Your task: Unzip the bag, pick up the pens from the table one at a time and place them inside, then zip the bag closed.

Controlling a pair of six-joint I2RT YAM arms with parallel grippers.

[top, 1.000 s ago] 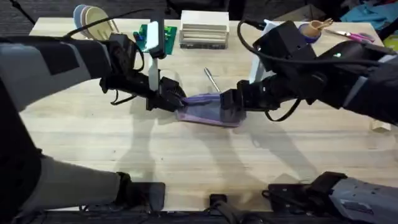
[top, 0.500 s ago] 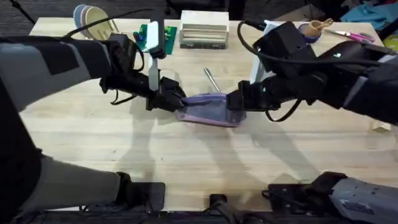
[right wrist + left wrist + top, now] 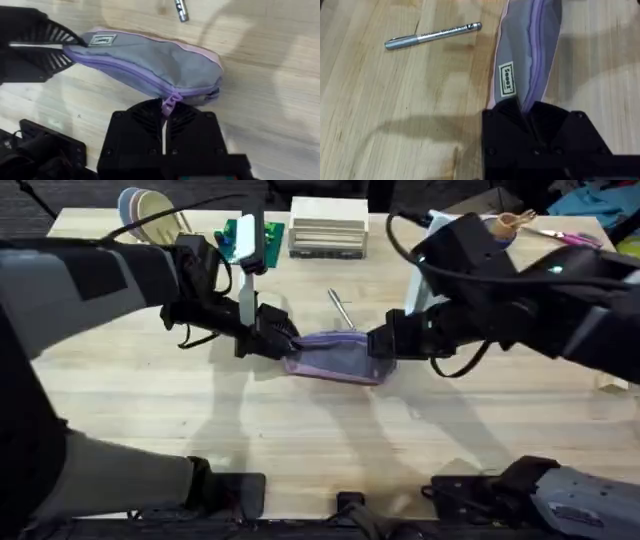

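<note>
The right gripper (image 3: 164, 117) pinches the purple zipper pull at one end of the lavender-and-grey fabric pencil pouch (image 3: 335, 354). The left gripper (image 3: 526, 111) clamps the pouch's opposite end. The zipper looks closed along its visible length, so unzipping appears barely begun. A silvery-grey metal pen (image 3: 433, 35) lies on the light wooden table (image 3: 320, 430) just beside the pouch, not yet packed.

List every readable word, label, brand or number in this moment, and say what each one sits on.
Silver pen: a line of print runs along the barrel, too small and blurred to read.
Bag: a small cream tag with dark lettering is sewn on near the left gripper; the letters cannot be made out.
The same tag in the right wrist view: also illegible.
Nothing else carries readable text.
</note>
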